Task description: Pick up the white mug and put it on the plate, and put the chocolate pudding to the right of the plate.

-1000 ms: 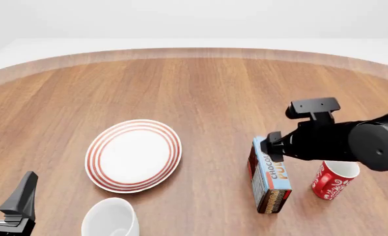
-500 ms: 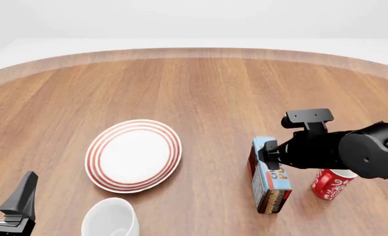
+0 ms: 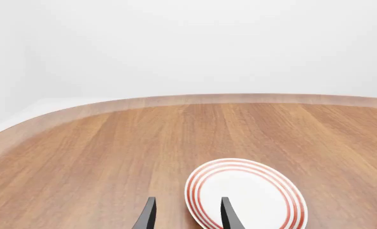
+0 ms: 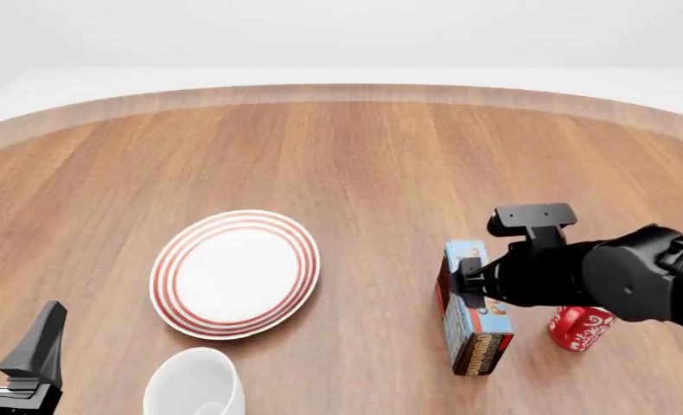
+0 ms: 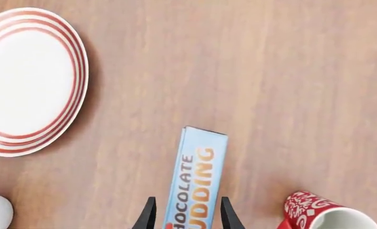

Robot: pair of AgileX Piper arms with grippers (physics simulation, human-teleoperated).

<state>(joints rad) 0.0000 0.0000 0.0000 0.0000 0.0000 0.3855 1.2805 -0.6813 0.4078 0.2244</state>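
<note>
Right pincer [image 5: 185, 217] is open above the chocolate pudding [image 4: 475, 311], one finger on each long side of the box but not yet touching it. The box lies flat near the front right part of the surface [image 4: 354, 156], between the plate [image 4: 235, 272] and the red mug [image 4: 579, 328] — the mug stands just beside it. To do this step well, I think the arm should go straight down, keep the box centred between the fingers, and close only when they are low on the brown sides. Left pincer [image 3: 185, 219] waits open by the front left corner, near the white mug [image 4: 195, 385].
</note>
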